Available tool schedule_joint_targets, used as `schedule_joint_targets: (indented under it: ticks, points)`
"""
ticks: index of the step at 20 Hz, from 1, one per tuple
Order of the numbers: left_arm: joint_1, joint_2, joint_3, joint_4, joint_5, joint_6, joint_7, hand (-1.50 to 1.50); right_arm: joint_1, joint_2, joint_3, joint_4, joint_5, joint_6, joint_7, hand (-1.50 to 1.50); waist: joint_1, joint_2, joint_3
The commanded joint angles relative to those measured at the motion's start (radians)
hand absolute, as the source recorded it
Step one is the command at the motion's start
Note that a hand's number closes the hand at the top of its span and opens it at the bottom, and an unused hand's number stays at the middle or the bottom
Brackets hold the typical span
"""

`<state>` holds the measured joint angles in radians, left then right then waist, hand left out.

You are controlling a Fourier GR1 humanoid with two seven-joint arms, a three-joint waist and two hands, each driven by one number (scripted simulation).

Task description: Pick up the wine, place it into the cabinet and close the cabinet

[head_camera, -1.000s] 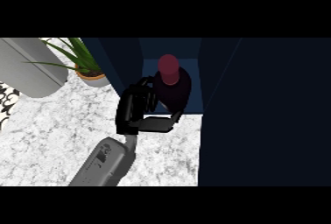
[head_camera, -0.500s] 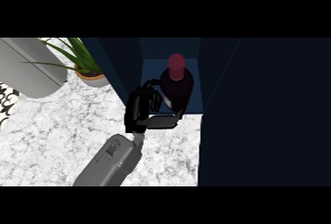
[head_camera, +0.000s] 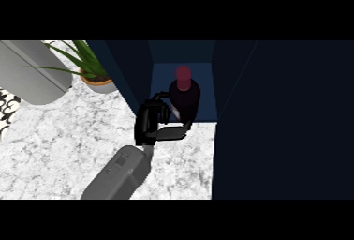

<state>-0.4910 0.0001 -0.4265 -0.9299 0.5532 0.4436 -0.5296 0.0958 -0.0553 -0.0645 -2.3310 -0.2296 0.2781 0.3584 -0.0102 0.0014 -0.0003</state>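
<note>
We see the wine (head_camera: pixel 184 93) at the opening of the cabinet (head_camera: pixel 160 70) at the upper middle, held in the left robot hand (head_camera: pixel 153 123), and the cabinet is not closed yet.

A white bench (head_camera: pixel 55 140) veined in grey is seen, evenly lit. A potted plant (head_camera: pixel 97 82) with long green leaves is set at its far side, beside a rounded grey object (head_camera: pixel 31 70). The right is taken up by a dark blue cabinet (head_camera: pixel 276 117).
</note>
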Motion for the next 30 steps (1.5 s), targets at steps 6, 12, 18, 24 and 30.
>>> schedule_joint_targets:
  ticks: [6,12,18,24,30]
  points:
    - [-0.111,0.000,0.030,0.209,0.213,-0.109,-0.122,1.50,0.014,-0.008,-0.033,0.097,-0.015,0.056,-0.101,-1.50,-0.009,0.003,0.000]
    - [-0.192,0.000,-0.041,0.366,0.324,-0.170,-0.213,1.50,-0.011,0.021,0.042,0.030,0.022,-0.004,-0.019,-1.50,-0.015,0.003,-0.001]
    - [-0.313,0.000,-0.009,0.480,0.354,-0.206,-0.172,1.50,-0.045,0.000,-0.005,0.058,-0.033,-0.002,-0.008,-1.50,-0.019,0.006,-0.001]
    - [-0.336,0.000,-0.062,0.429,0.450,-0.165,-0.171,1.50,-0.035,-0.016,-0.015,0.055,-0.034,0.008,0.001,-1.50,-0.026,0.005,-0.001]
    - [-0.432,0.000,-0.010,0.558,0.439,-0.230,-0.150,1.50,-0.059,-0.029,-0.074,0.117,-0.079,0.016,-0.029,-1.50,-0.020,0.006,0.000]
